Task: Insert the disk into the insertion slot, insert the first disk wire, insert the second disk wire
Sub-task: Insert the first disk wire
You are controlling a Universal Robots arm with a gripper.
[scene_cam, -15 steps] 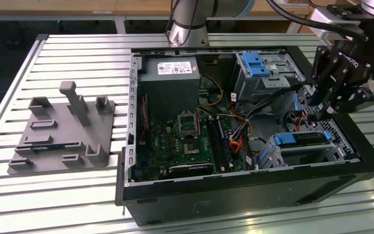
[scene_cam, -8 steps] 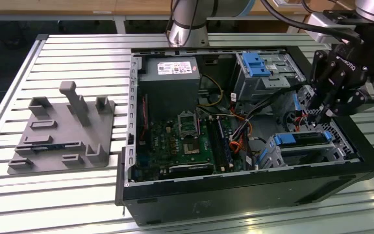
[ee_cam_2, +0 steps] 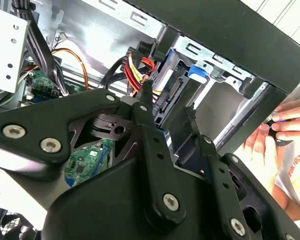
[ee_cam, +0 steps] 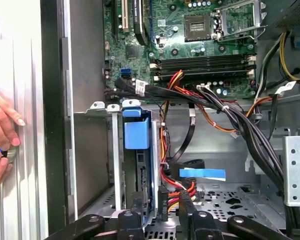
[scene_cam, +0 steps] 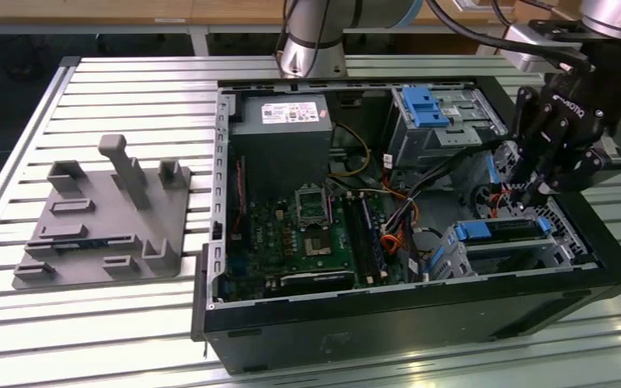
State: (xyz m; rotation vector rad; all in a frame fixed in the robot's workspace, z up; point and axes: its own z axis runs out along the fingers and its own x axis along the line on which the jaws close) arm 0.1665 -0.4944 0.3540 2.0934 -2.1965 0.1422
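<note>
Blue plastic frames the disk, which sits seated in the insertion slot at the corner of the open computer case on the exterior view's right. In the first wrist view the disk stands on edge against the slot's silver rail, with the case's black side wall just beyond.

We find the gripper lowered into the case just above the slot. In both wrist views the gripper is partly closed, most likely on an object, its fingers parted and straddling the rear edge of the disk. A black connector on the red and yellow wire bundle lies between them; it appears to meet the disk's rear edge, though we cannot confirm contact.

Room here is tight. The wire bundle crowds one side of the gripper and the slot's sheet metal the other. A thick black cable loom crosses above the bay floor.

A person's hand rests on the slatted table outside the case wall. The taller cage with its blue clip stands apart, nearer the arm base. A grey fixture lies well clear on the exterior view's left.
</note>
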